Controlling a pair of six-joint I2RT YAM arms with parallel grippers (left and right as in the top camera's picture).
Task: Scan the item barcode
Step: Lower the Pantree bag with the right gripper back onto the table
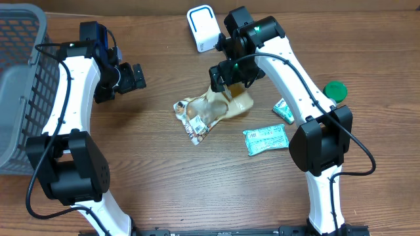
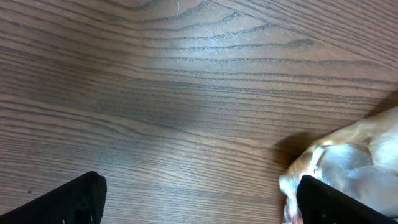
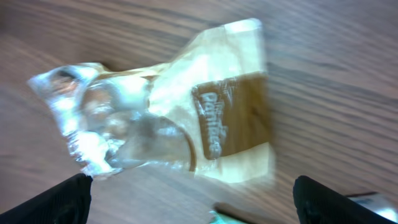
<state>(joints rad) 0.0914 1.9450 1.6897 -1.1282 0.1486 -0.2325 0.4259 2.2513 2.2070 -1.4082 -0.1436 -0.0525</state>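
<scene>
Our snack bag [image 1: 211,111] is lying flat on the wooden table [image 1: 164,177], roughly mid-table. The right gripper [image 1: 224,77] hangs right over its upper, tan end. In the right wrist view the fingers [image 3: 348,202] sit far apart at the bottom corners. The bag is spread out on the wood beyond them, so nothing is pinched.

The bag is crinkly clear plastic at one end, shiny and wrinkled. The other end is a flat beige panel with a brown label and pale lettering too blurred for us to read.

The left gripper [image 1: 138,77] is off to the left, well apart from the bag and spread wide too. Only a puffy corner of the bag shows by its right finger.

The white scanner box [image 1: 203,27], with rounded corners, stands near the far edge, just past the right gripper.
</scene>
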